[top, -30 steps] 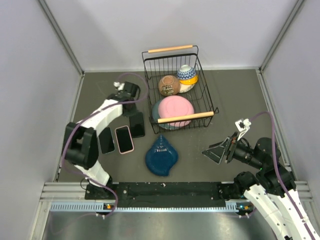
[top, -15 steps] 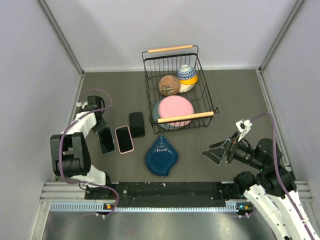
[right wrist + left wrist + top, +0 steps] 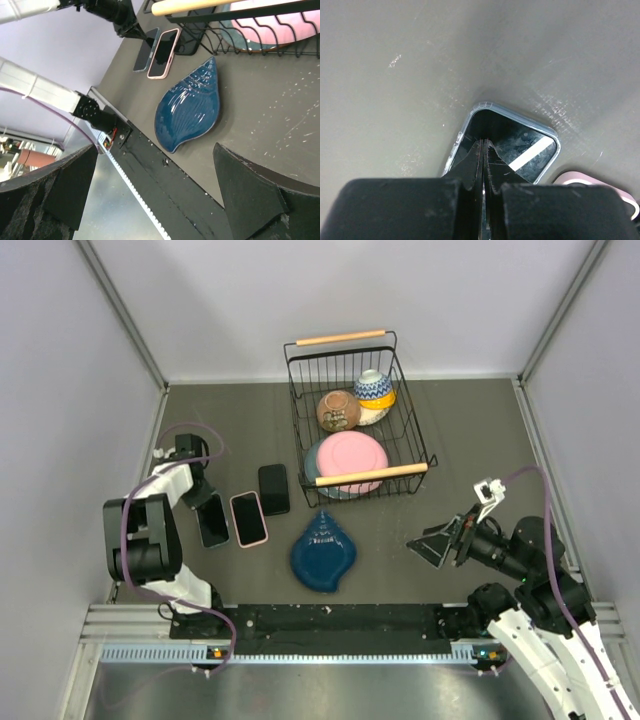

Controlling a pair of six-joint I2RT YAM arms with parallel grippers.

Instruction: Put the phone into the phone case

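Three phones lie side by side at the left of the table. The leftmost is a dark phone in a clear case [image 3: 212,521], seen close in the left wrist view [image 3: 520,145]. A pink-cased phone [image 3: 248,518] lies in the middle and a black phone [image 3: 274,488] lies right of it. My left gripper [image 3: 204,497] is shut, with its tips [image 3: 484,142] over or on the far end of the clear-cased phone's screen; I cannot tell whether they touch it. My right gripper [image 3: 438,541] is open and empty, held above the table at the right [image 3: 155,200].
A blue shell-shaped dish [image 3: 323,550] lies right of the phones. A black wire basket [image 3: 405,420] with wooden handles stands behind it, holding a pink plate and two bowls. Grey walls close in the table on the left, right and back.
My left arm has swung from beside the basket, beyond the black phone, leftward and nearer, down to the clear-cased phone. The right arm has barely moved.
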